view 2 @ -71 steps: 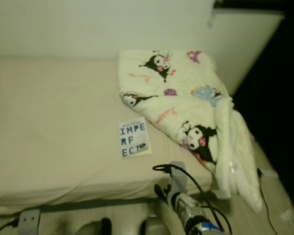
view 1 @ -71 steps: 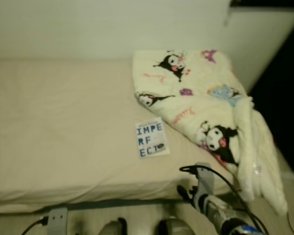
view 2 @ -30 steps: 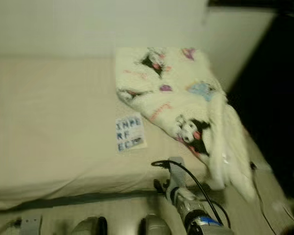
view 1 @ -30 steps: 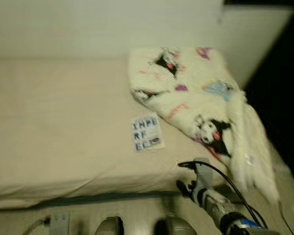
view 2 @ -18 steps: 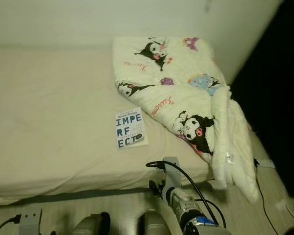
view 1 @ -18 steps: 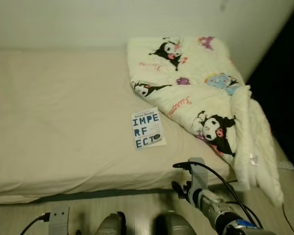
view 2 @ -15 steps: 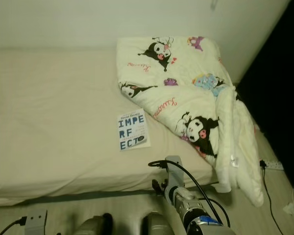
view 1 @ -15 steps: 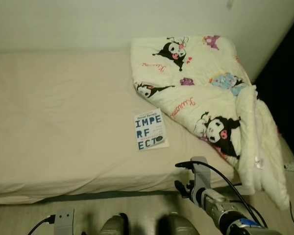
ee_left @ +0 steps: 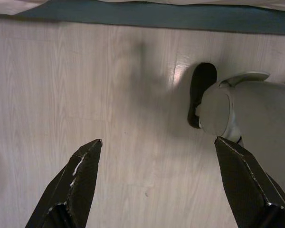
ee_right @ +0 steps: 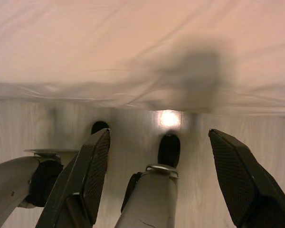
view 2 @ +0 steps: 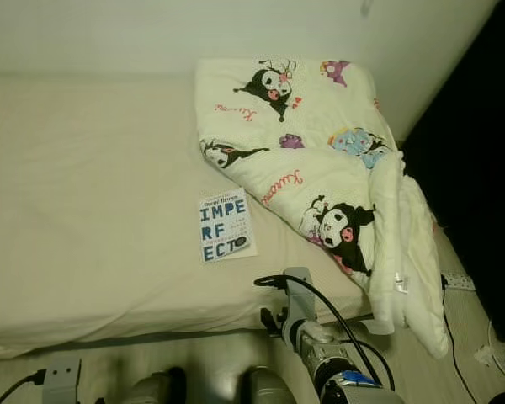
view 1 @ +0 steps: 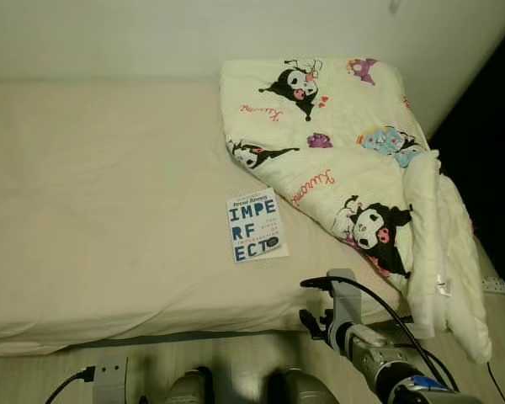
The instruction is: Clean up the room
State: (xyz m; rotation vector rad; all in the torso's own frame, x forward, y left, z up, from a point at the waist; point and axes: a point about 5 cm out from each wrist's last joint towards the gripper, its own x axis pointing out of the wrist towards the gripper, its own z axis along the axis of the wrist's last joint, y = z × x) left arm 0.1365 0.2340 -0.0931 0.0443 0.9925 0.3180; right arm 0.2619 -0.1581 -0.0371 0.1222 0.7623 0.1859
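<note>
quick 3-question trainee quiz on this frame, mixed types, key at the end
1. True or false: the book lies on the bed, beside the blanket.
2. The blanket's right edge: A) lies flat on the bed B) hangs over the bed's end toward the floor C) is rolled up against the wall.
3. Fill in: both the left gripper and the right gripper have fingers that are ____.

Key: 1 true; 2 B; 3 open.
</note>
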